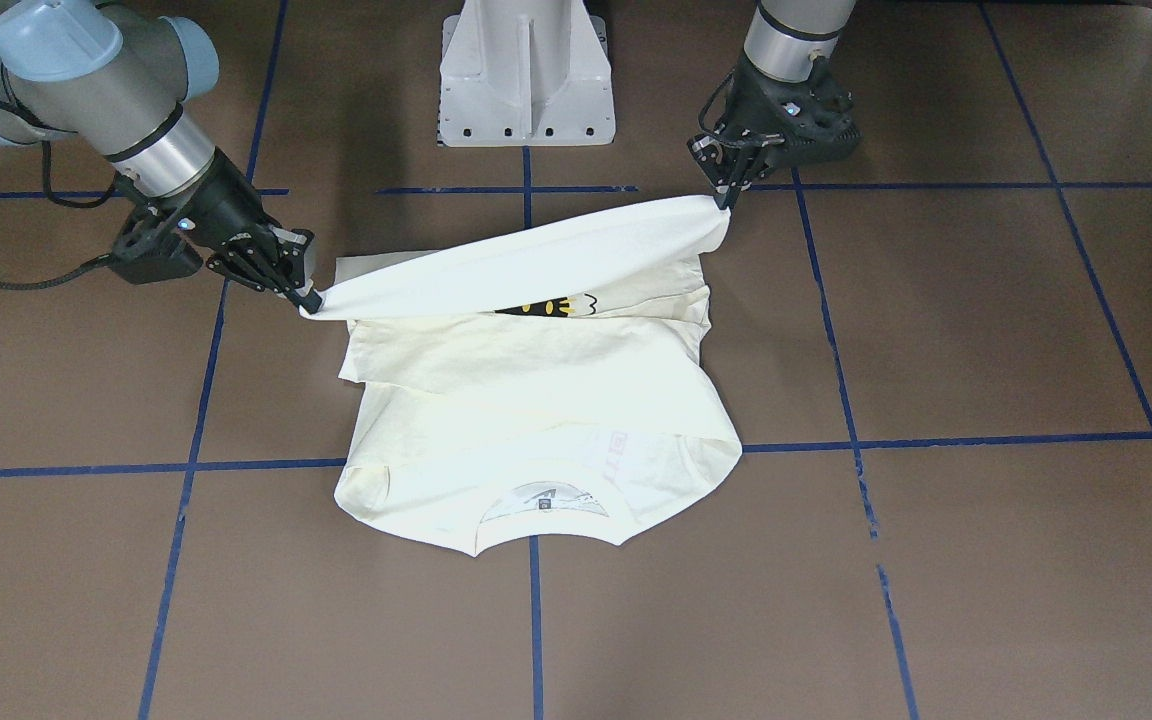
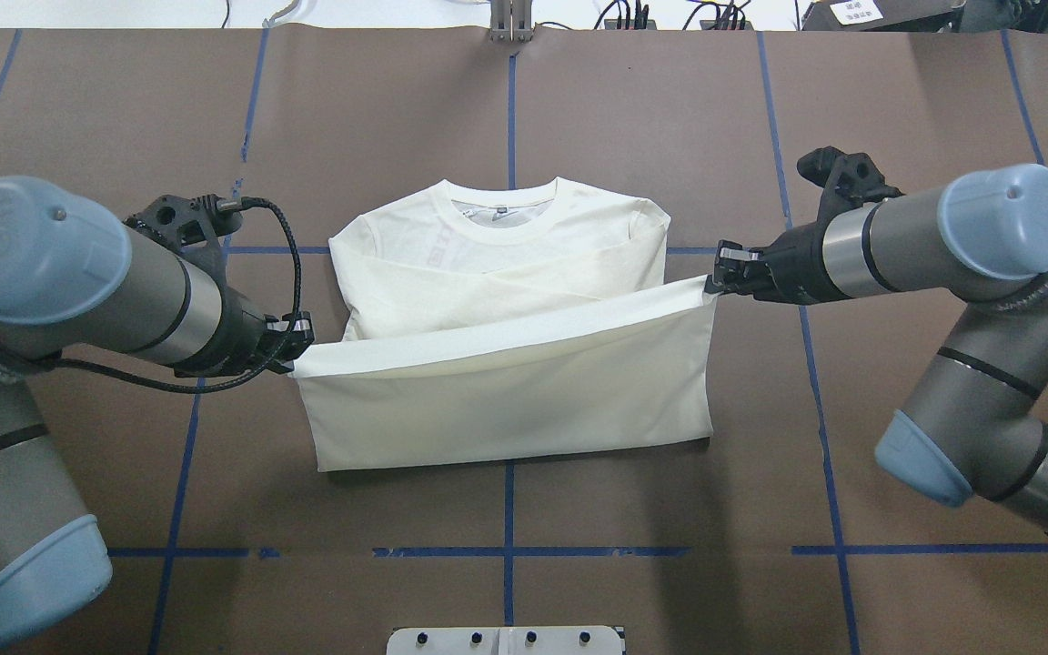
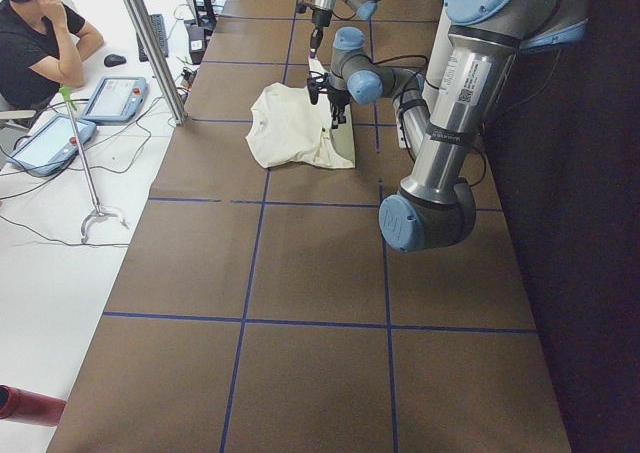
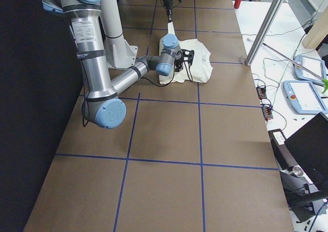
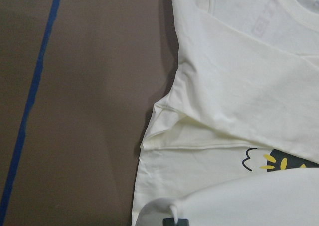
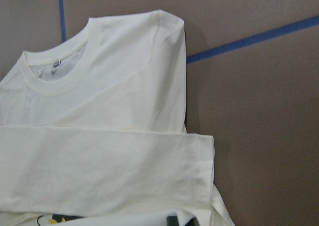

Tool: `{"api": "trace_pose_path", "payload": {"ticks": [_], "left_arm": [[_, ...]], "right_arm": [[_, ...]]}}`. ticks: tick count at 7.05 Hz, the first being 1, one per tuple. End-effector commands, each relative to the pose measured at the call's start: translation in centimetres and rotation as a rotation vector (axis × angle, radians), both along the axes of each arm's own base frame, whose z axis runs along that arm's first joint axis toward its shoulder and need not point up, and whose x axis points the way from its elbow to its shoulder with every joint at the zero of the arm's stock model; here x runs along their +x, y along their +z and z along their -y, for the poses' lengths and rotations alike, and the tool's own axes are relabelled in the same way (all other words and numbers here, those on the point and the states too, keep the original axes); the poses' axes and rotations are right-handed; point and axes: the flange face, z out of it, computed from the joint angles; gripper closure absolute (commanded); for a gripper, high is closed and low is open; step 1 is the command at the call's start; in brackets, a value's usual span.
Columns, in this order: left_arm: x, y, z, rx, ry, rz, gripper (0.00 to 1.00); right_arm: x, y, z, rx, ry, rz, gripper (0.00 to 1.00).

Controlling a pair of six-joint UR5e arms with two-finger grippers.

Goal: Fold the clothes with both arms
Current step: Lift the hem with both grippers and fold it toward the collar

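The cream-white shirt [image 2: 506,273] lies flat with its collar on the side away from the robot and its sleeves folded across the body. My left gripper [image 2: 298,355] is shut on one corner of the bottom hem. My right gripper [image 2: 715,277] is shut on the other corner. Both hold the hem lifted and stretched taut above the shirt. In the front-facing view the left gripper [image 1: 726,200] is on the right and the right gripper [image 1: 306,300] on the left. A bit of the black cat print [image 1: 546,307] shows under the raised hem, also in the left wrist view [image 5: 284,162].
The white pedestal base [image 1: 526,80] stands at the robot's edge of the brown table [image 2: 124,109], which is marked with blue tape lines. A seated operator [image 3: 40,33] and tablets [image 3: 115,98] are beyond the far edge, next to a metal post [image 3: 150,48].
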Motion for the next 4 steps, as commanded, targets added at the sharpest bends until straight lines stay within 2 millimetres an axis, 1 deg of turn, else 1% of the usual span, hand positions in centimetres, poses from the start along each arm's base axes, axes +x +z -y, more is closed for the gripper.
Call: {"api": "trace_pose_path", "payload": {"ticks": [1, 2, 3, 4], "left_arm": [[1.0, 1.1, 5.7, -0.003, -0.036, 0.043, 1.0], [1.0, 2.3, 8.4, 0.005, -0.062, 0.048, 1.0], [1.4, 4.2, 10.7, 0.005, -0.087, 0.046, 1.0], [2.2, 6.3, 12.5, 0.012, -0.099, 0.038, 1.0]], "right_arm": [[-1.7, -0.6, 6.2, -0.019, 0.055, -0.018, 1.0], [-2.2, -0.8, 8.8, -0.03, 0.077, -0.028, 1.0], [-2.1, -0.9, 10.6, -0.037, 0.092, -0.034, 1.0], [-3.3, -0.8, 12.4, -0.051, 0.095, -0.051, 1.0]]}}
